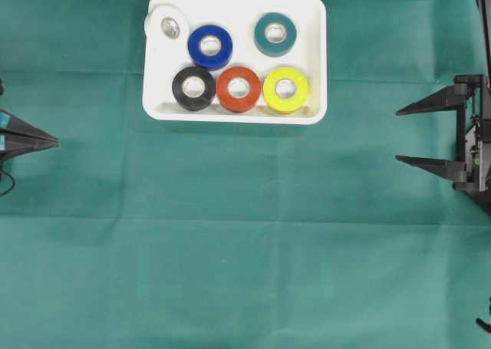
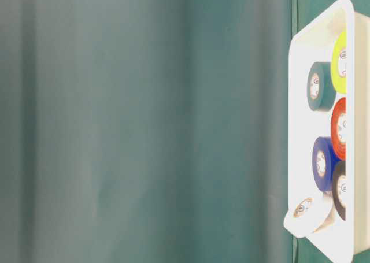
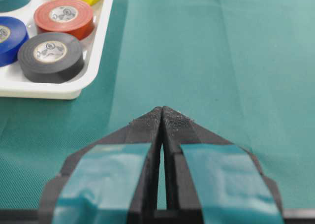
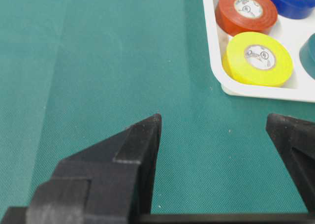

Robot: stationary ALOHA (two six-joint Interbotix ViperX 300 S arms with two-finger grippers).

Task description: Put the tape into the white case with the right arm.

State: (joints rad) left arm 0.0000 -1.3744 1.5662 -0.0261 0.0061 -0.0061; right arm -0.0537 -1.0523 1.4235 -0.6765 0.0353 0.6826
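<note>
White case (image 1: 235,116) upper centre holding six tape rolls (image 1: 239,88), right gripper (image 1: 399,136) spread wide and empty at right edge, left gripper (image 1: 55,141) pinched closed at left edge

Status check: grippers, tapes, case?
Left gripper shut, right gripper open, both empty. Five tapes flat in white case; white roll tilted on rim. No obstruction.

Six tape rolls (image 1: 238,88) flat in shallow white case (image 1: 314,27), white one tilted on its corner rim.
</note>
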